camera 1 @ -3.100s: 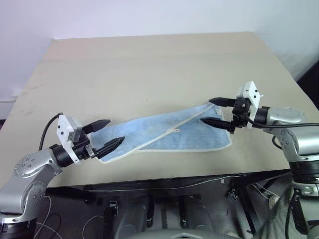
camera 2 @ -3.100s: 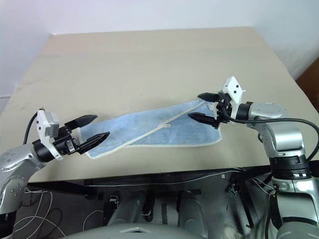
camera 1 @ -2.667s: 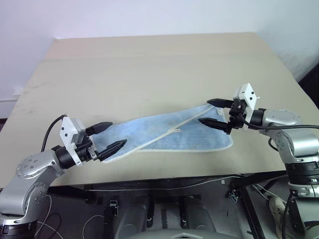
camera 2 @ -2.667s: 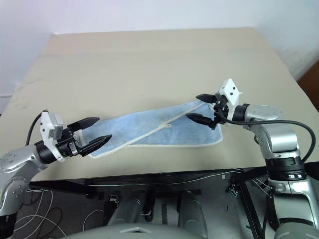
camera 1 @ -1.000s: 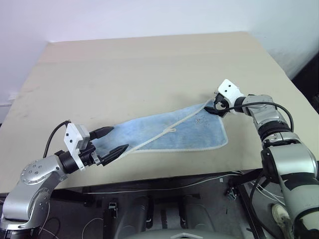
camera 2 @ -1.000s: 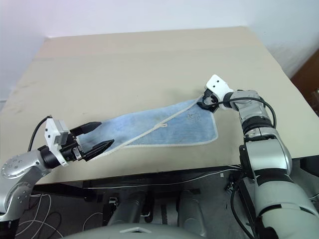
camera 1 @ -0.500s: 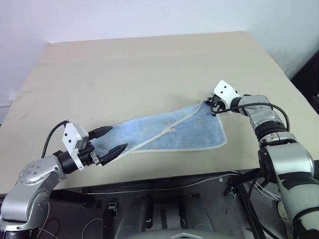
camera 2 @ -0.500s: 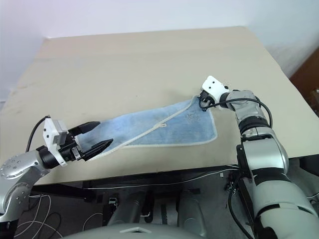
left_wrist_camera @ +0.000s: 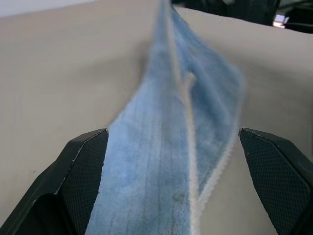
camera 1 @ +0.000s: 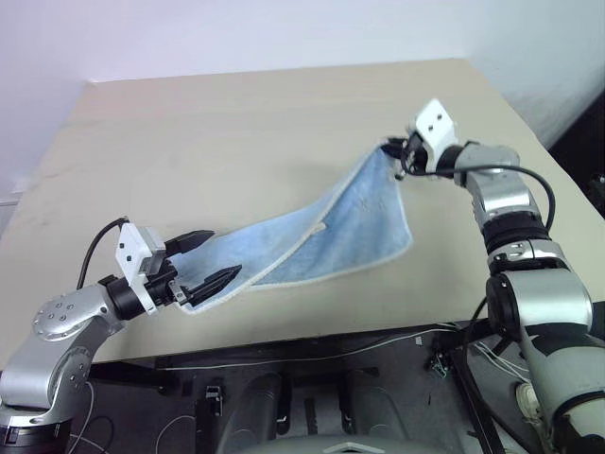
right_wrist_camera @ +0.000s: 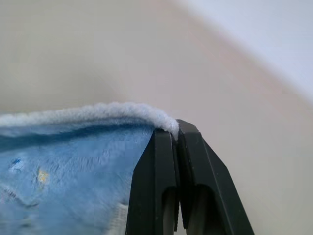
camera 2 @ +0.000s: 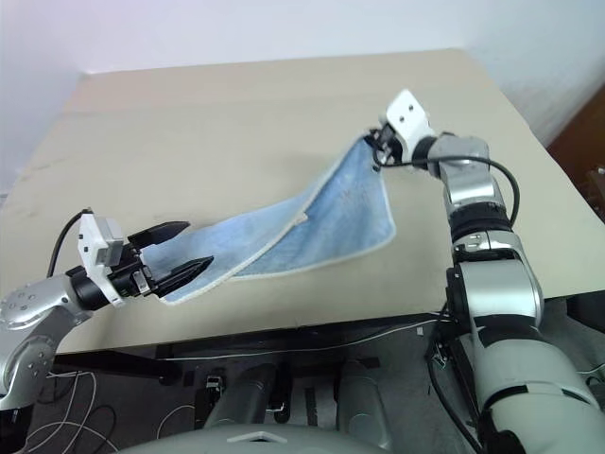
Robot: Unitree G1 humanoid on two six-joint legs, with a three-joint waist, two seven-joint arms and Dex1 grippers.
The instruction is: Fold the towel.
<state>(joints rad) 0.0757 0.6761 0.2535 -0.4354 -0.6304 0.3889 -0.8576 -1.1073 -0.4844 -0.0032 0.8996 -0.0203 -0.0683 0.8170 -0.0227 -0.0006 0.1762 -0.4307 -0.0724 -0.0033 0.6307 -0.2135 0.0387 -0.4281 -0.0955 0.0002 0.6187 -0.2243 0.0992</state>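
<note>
One beige table (camera 1: 236,123) fills the scene, its near edge above dark floor with loose cables (camera 1: 312,352), a pale wall (camera 1: 236,33) rising behind its far edge. Nearest, the left gripper (camera 1: 216,276) hovers with its black fingers spread wide on either side of the light blue towel (camera 1: 321,232), whose near end lies flat on the tabletop between them. From there the cloth slopes upward and away to its far corner, which the right gripper (camera 1: 397,151) pinches tightly between closed fingers, raised above the table.
</note>
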